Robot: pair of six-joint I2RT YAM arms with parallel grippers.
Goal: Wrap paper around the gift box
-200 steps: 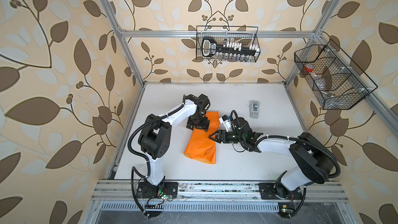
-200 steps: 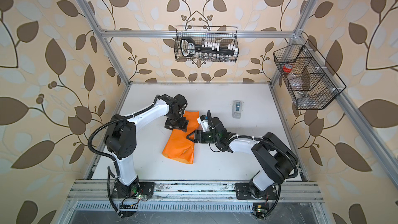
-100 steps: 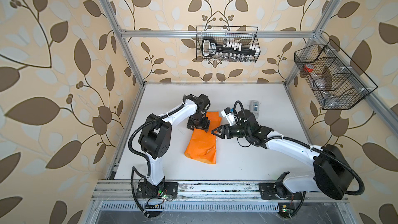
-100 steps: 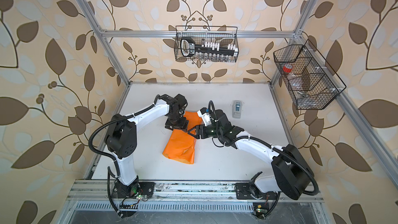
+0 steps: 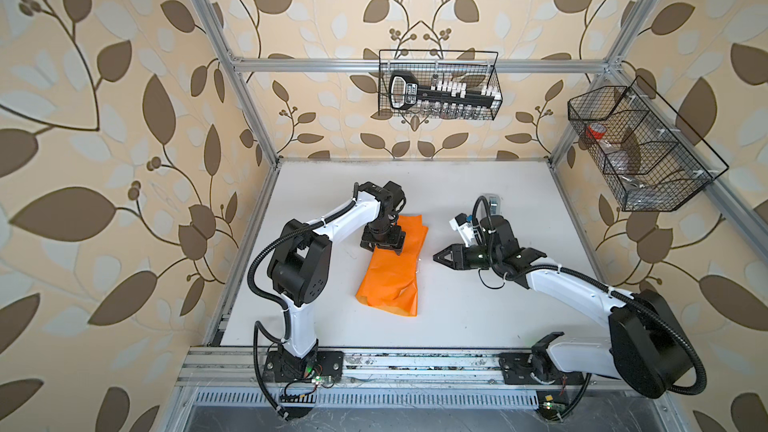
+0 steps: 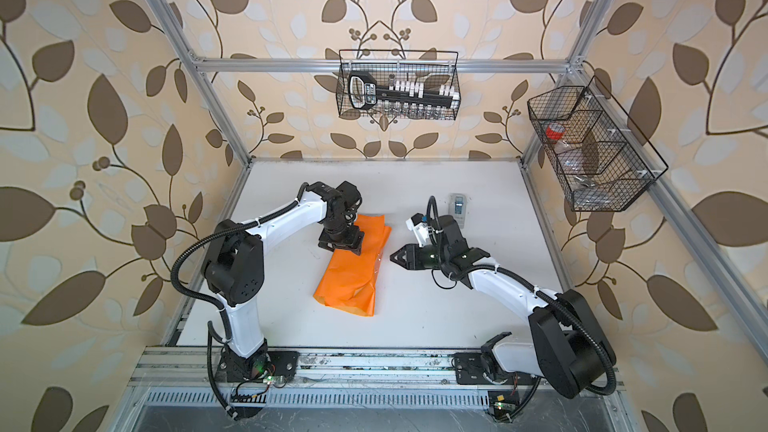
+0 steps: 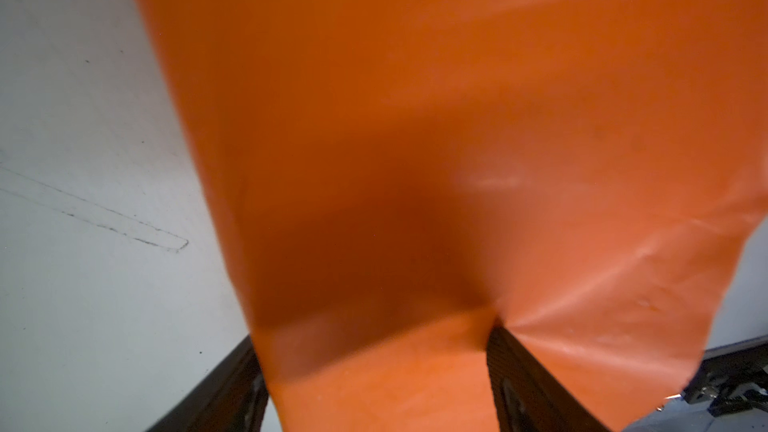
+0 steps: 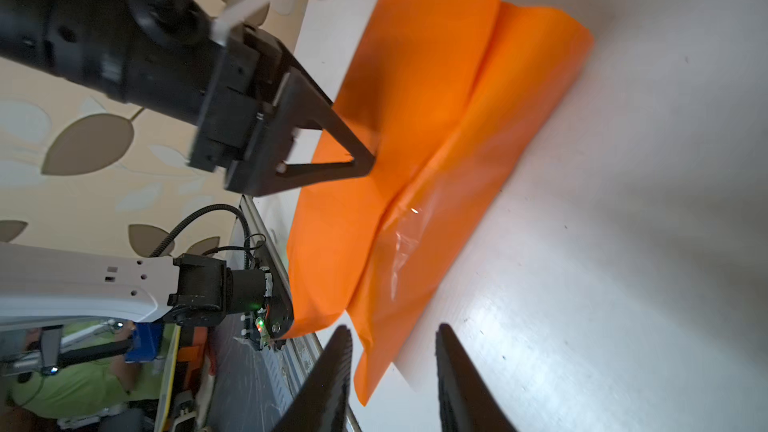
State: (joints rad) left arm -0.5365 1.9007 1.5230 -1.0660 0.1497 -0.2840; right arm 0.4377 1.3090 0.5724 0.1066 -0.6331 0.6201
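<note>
The left end effector [image 5: 382, 245] stands with fingers wide, pressed down on the paper [image 5: 390, 280], one at its left edge. The gift box is hidden, presumably beneath the paper. The orange sheet lies folded lengthwise in the middle of the bench [image 5: 478, 317], running far to near. The right end effector [image 5: 436, 258] hovers just right of it, fingers narrowly parted and empty. The paper looks thin, light, slippery and easily creased; its loose right edge seems the place to pinch.

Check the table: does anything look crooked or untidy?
Yes. The paper lies aslant and wrinkled, folded over on itself with its overlapping edges mismatched at the far end, and it flares wider at the end nearer the rail.
</note>
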